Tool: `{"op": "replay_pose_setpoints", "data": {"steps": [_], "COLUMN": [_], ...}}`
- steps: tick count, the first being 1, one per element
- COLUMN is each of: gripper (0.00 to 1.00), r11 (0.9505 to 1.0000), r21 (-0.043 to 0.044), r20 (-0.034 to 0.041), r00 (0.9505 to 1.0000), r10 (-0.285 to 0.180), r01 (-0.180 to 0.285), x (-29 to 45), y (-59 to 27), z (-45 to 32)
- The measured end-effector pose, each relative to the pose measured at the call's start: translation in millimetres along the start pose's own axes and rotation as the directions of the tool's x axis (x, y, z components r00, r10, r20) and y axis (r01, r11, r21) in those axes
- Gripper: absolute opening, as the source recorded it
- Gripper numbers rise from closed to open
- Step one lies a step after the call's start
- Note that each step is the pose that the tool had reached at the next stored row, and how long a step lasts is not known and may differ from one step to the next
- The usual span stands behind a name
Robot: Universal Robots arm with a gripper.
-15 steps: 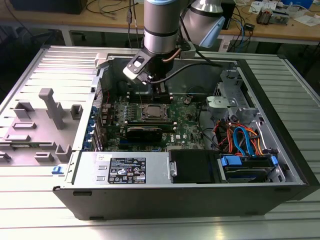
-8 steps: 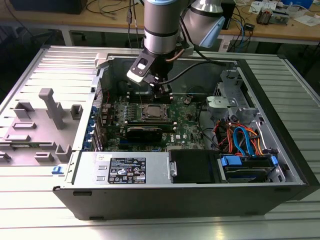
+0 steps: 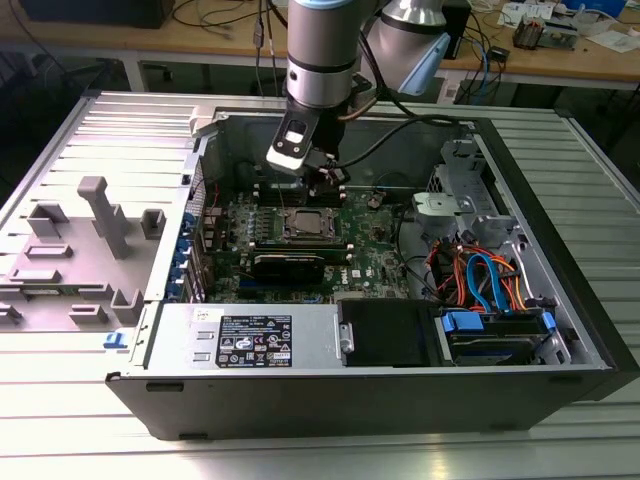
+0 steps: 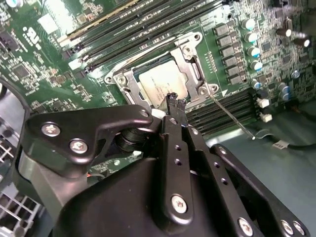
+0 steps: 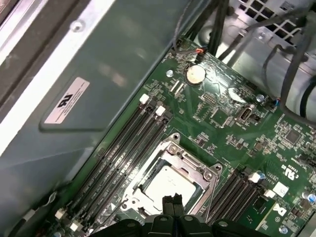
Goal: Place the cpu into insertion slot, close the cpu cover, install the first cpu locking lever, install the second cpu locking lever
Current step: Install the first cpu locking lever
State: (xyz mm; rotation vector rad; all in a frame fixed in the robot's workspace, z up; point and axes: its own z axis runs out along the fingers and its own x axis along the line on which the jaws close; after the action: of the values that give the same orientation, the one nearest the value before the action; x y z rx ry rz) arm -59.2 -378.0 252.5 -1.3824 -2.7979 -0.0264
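Exterior view's left: a grey plastic fixture (image 3: 98, 225) lies outside the computer case (image 3: 330, 400), well apart from the work.

Centre: the cpu (image 4: 160, 85) sits in the insertion slot (image 4: 150, 63), and the cpu cover (image 4: 193, 69) appears to lie flat around it. The gripper (image 4: 175, 100) has its fingers pressed together and holds nothing. Its tip is just over the chip's edge.

Risks:
- A hard descent could score the lid or overload the contacts beneath.
- A sideways slip could strike the memory slots (image 5: 121, 148) close beside the socket.
- A thin locking lever (image 4: 232, 117) juts free and could snag.

Right: orange and blue cables (image 3: 485, 280) lie well apart and obstruct nothing.
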Motion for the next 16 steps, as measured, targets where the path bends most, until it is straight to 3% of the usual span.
{"op": "replay_pose_setpoints", "data": {"steps": [8,16], "gripper": [0.11,0.11], "r11": [0.9961,0.9854], "r21": [0.0032,0.0055], "r20": [0.0006,0.0000], "r00": [0.9961,0.9855], "r10": [-0.089,-0.170], "r01": [0.089,0.170], "x": [0.1,0.2], "y": [-0.2,-0.3], "z": [0.0,0.0]}}
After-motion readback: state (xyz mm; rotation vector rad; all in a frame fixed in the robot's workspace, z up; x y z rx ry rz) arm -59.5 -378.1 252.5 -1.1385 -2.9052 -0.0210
